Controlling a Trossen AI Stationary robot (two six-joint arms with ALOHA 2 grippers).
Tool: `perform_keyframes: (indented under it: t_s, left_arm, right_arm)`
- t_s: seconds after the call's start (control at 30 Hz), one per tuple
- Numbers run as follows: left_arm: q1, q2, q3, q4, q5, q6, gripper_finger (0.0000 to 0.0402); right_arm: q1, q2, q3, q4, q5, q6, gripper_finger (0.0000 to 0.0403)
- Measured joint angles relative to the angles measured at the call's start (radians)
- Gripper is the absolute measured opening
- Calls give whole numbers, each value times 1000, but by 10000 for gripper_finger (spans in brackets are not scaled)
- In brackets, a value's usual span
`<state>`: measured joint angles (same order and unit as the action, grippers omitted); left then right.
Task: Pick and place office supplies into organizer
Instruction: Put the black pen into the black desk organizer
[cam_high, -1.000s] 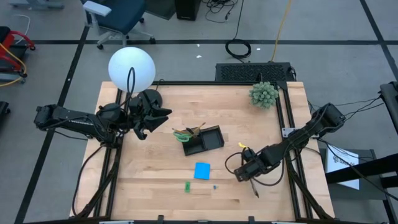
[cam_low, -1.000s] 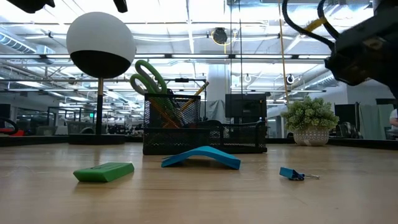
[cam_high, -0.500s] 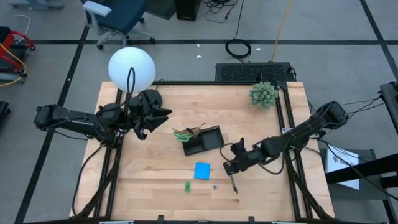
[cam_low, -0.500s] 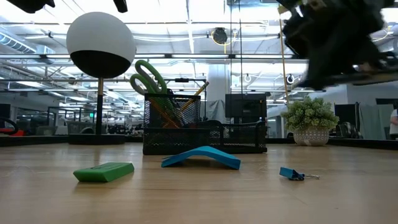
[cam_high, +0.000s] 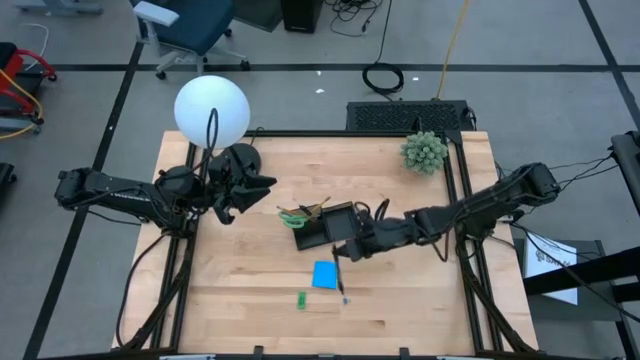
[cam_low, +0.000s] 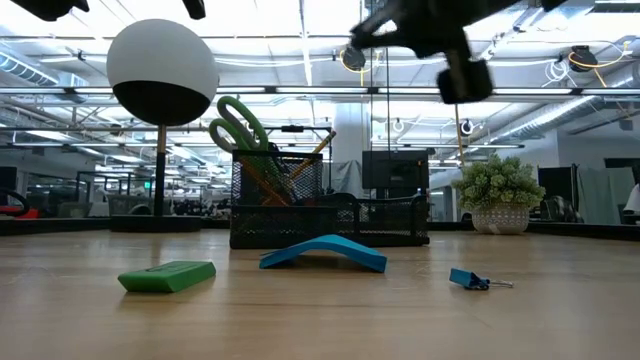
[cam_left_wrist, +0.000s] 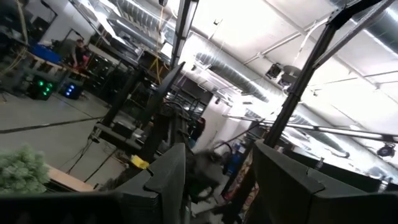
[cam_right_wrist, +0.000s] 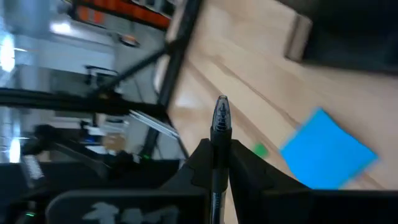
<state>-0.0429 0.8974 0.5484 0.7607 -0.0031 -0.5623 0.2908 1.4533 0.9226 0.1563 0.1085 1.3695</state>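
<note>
The black mesh organizer (cam_high: 326, 226) stands mid-table with green-handled scissors (cam_low: 240, 125) and pencils upright in it. On the wood nearer the front lie a blue note pad (cam_high: 325, 274), a small green piece (cam_high: 301, 299) and a tiny blue clip (cam_low: 470, 279). My right gripper (cam_high: 340, 250) hovers just near of the organizer, shut on a black pen (cam_high: 343, 280). My left gripper (cam_high: 258, 189) stands open and raised at the table's left, beside the lamp, touching nothing. My right gripper pinches the pen's barrel (cam_right_wrist: 217, 155) between its two fingers, a little behind the tip. The fingers come at a slant from the table's right. The pen's tip end (cam_right_wrist: 221, 104) sticks out past them toward the near edge. The pen is lifted clear of the table.
A white ball lamp (cam_high: 211, 110) on a round black base stands at the far left. A fuzzy green plant (cam_high: 424, 152) sits at the far right corner. Bare wood lies along the near edge and the right side.
My right gripper has carried the pen from the near right part of the table leftward and toward the organizer, rising as it went. It has tipped up from steeply downward to a strong slant. The pen stays in its hold and now points toward the near edge.
</note>
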Motion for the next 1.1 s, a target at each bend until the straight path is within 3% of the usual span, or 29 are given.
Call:
perform_keyframes:
  t_s: [0.33, 0.7, 0.87, 1.1]
  left_arm:
    - [0, 0, 0, -1, 5, -77, 184]
    - [-65, 0, 14, -4, 81, 371, 184]
    - [-109, 0, 132, -288, 64, 628, 184]
    - [-162, 0, 357, -701, -57, 1044, 184]
  right_arm:
    - [-79, 0, 0, 220, 0, -52, 17]
    - [-177, 0, 0, 447, -7, -48, 17]
    - [-207, 0, 0, 553, -29, 1, 17]
    - [-213, 0, 0, 622, -38, 80, 17]
